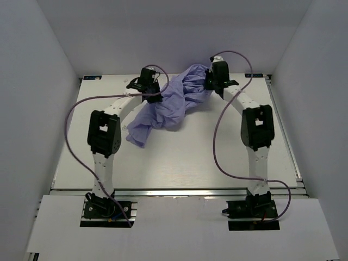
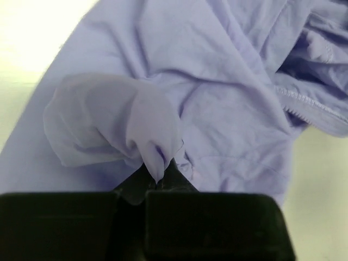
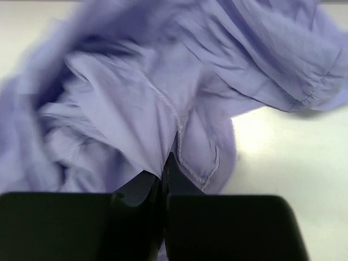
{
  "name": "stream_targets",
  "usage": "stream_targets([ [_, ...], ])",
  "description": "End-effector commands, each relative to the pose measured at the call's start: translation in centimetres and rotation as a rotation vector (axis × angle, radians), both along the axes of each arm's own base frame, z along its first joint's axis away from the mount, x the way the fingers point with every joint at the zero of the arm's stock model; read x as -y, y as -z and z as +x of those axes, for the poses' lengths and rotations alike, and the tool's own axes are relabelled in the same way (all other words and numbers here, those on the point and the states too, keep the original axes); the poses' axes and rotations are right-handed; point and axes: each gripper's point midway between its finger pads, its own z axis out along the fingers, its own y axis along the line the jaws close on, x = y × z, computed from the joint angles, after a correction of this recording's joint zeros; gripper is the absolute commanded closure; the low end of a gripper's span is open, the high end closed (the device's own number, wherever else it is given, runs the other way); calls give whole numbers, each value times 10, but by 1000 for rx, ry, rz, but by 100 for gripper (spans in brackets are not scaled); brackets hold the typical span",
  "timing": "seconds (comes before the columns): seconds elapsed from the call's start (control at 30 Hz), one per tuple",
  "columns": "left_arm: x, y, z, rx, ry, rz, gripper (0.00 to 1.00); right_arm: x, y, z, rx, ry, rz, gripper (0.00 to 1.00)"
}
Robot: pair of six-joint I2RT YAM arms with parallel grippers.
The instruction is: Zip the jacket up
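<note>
The lavender jacket lies bunched at the far middle of the white table, part lifted between both arms. My left gripper is shut on a fold of the jacket; in the left wrist view the jacket bunches up out of the gripper, and a stitched edge shows at the right. My right gripper is shut on the jacket's other end; in the right wrist view the jacket has a seamed hem pinched at the gripper.
White walls close in the table on the left, back and right. Purple cables loop beside each arm. The arm bases stand at the near edge.
</note>
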Motion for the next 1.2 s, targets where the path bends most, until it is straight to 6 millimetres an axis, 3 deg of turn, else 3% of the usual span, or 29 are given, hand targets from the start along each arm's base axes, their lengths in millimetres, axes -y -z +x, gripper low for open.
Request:
stream_targets([
  [0.0, -5, -130, -30, 244, 47, -91, 100, 6, -227, -40, 433, -22, 126, 100],
  [0.03, -14, -186, -52, 355, 46, -133, 100, 11, -247, -58, 465, -26, 118, 100],
  [0.07, -18, -206, -67, 408, 51, -159, 100, 16, -236, -76, 437, -27, 107, 100],
  [0.1, -24, -205, -82, 432, 51, -174, 100, 28, -289, -113, 530, -27, 130, 100],
  [0.13, -36, -259, -114, 553, 46, -222, 100, 34, -303, -133, 559, -28, 132, 100],
  [0.17, -43, -276, -130, 599, 42, -241, 100, 38, -291, -150, 539, -35, 121, 100],
  [0.2, -50, -291, -146, 638, 37, -258, 100, 50, -334, -190, 632, -39, 149, 100],
  [0.23, -57, -299, -161, 656, 27, -267, 100, 53, -347, -211, 664, -54, 157, 100],
  [0.27, -69, -331, -189, 732, 20, -298, 100, 57, -354, -229, 684, -74, 149, 100],
  [0.3, -74, -340, -203, 748, 21, -305, 100, 60, -376, -266, 750, -119, 171, 100],
  [0.37, -90, -374, -237, 827, 3, -341, 100, 66, -391, -302, 787, -151, 183, 100],
  [0.4, -96, -385, -249, 848, -3, -348, 100, 72, -409, -332, 835, -171, 196, 100],
  [0.5, -110, -409, -279, 904, -22, -389, 100, 90, -439, -373, 895, -130, 239, 100],
  [0.6, -114, -420, -289, 927, -33, -413, 100, 96, -436, -378, 867, -105, 236, 100],
  [0.67, -117, -413, -279, 910, -74, -399, 100, 94, -424, -370, 814, -100, 226, 100],
  [0.77, -116, -372, -236, 792, -166, -328, 100, 92, -382, -330, 689, -36, 192, 100],
  [0.8, -117, -351, -221, 741, -203, -289, 100, 94, -361, -309, 638, 9, 166, 100],
  [0.83, -114, -321, -194, 663, -241, -232, 100, 94, -349, -296, 621, 25, 148, 100],
  [0.9, -122, -281, -161, 574, -331, -120, 100, 93, -296, -257, 501, 76, 80, 100],
  [0.93, -123, -270, -146, 543, -359, -85, 100, 93, -279, -243, 466, 90, 53, 100],
  [0.97, -119, -227, -116, 444, -370, -12, 100, 92, -264, -231, 432, 96, 19, 100],
  [1.0, -118, -205, -102, 384, -369, 18, 100, 90, -230, -207, 348, 107, -19, 100],
  [1.03, -125, -204, -83, 366, -396, 15, 100, 88, -214, -196, 310, 102, -39, 97],
  [1.07, -123, -157, -57, 262, -394, 55, 100, 86, -202, -187, 283, 88, -58, 79],
  [1.1, -119, -137, -51, 185, -363, 34, 100, 79, -180, -171, 229, 69, -72, 66],
  [1.13, -127, -147, -33, 186, -373, 5, 100, 79, -169, -164, 194, 64, -83, 49],
  [1.17, -125, -115, -21, 107, -358, 13, 78, 76, -147, -155, 139, 55, -96, 23],
])
